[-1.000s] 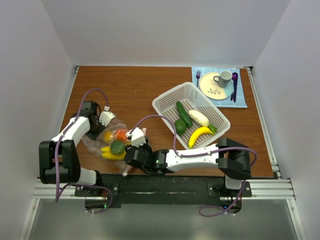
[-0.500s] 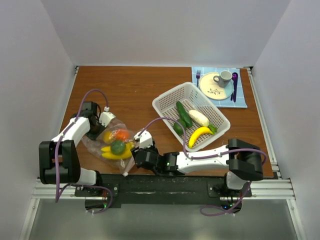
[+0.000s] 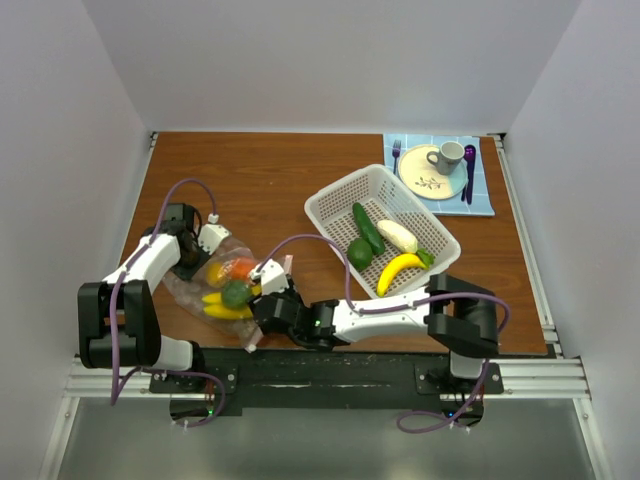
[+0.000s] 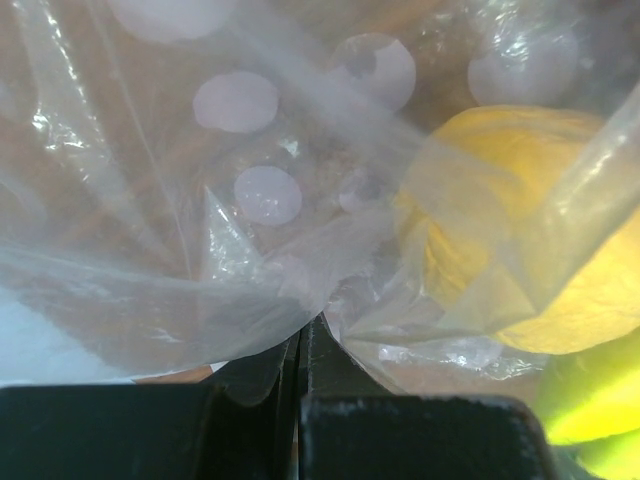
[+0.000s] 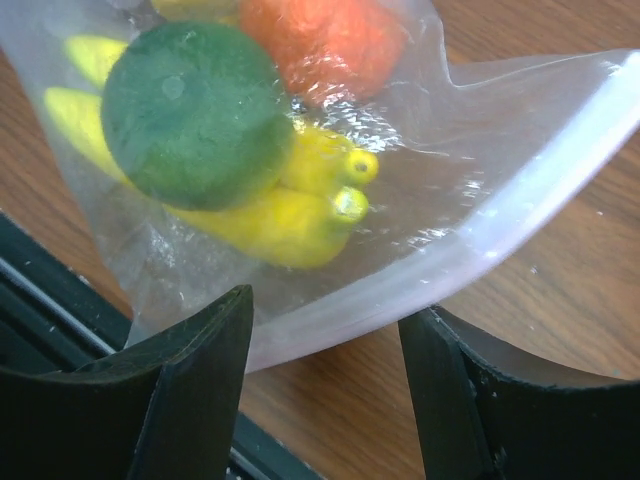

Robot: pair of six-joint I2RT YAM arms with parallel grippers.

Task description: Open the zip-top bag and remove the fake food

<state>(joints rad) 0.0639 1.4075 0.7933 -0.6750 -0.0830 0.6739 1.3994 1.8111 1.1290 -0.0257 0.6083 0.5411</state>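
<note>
The clear zip-top bag [image 3: 205,292] lies at the near left of the table. It holds fake food: a green lime [image 3: 235,294], an orange piece [image 3: 241,268] and yellow bananas [image 3: 224,311]. My left gripper [image 3: 190,262] is shut on a fold of the bag's far end [image 4: 260,290], with a yellow piece [image 4: 510,230] behind the plastic. My right gripper [image 3: 263,294] is open at the bag's mouth. In the right wrist view the right gripper [image 5: 325,320] straddles the pinkish zip strip [image 5: 500,230], with the lime [image 5: 195,115] and bananas [image 5: 290,215] just beyond it.
A white perforated basket [image 3: 338,193] to the right holds a cucumber [image 3: 367,228], a lime [image 3: 360,252], a white piece [image 3: 397,236] and a banana [image 3: 400,270]. A cream plate with a grey mug [image 3: 445,156] sits on a blue mat at the far right.
My right gripper pulled a little right and toward the near edge, then came back left to the bag's mouth. The left gripper and the bag have hardly moved.
</note>
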